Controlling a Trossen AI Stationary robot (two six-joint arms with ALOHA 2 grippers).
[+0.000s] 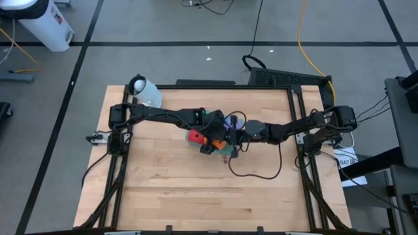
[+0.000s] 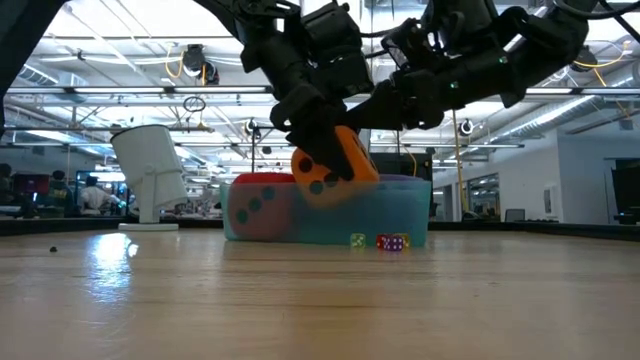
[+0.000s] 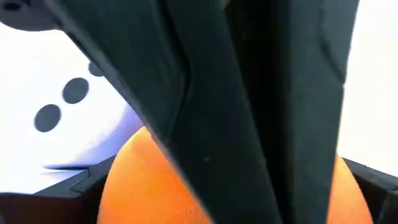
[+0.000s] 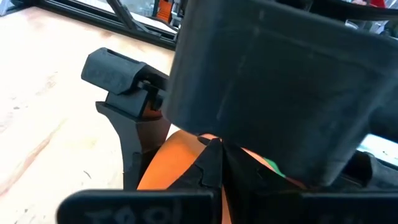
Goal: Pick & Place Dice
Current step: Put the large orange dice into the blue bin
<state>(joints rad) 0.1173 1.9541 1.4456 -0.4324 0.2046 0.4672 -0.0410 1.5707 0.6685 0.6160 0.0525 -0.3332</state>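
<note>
My left gripper (image 1: 218, 141) is open around the orange die (image 2: 330, 172), which sits tilted at the rim of a translucent blue bin (image 2: 405, 215) in the middle of the table. A red die (image 2: 258, 208) lies inside the bin at its left. A pale purple die (image 3: 68, 106) with dark pips lies just beyond the orange one, and a bit of green die (image 4: 268, 165) shows beside it. My right gripper (image 4: 214, 163) comes in from the table's right, shut, with its tips at the orange die (image 4: 171, 165). My left gripper has the orange die between its two open fingers (image 4: 127, 140), slanting down from the table's left. The die is tilted, its lower corner (image 2: 318, 200) dipping below the bin's rim. My right gripper's shut fingers (image 3: 249, 106) lie across the die's upper face; whether they touch it I cannot tell.
A white jug (image 1: 145, 91) stands at the table's far left corner. Two tiny dice (image 2: 357, 241) (image 2: 392, 242) lie on the wood in front of the bin. A dark cable (image 1: 261, 175) loops over the table near the right arm.
</note>
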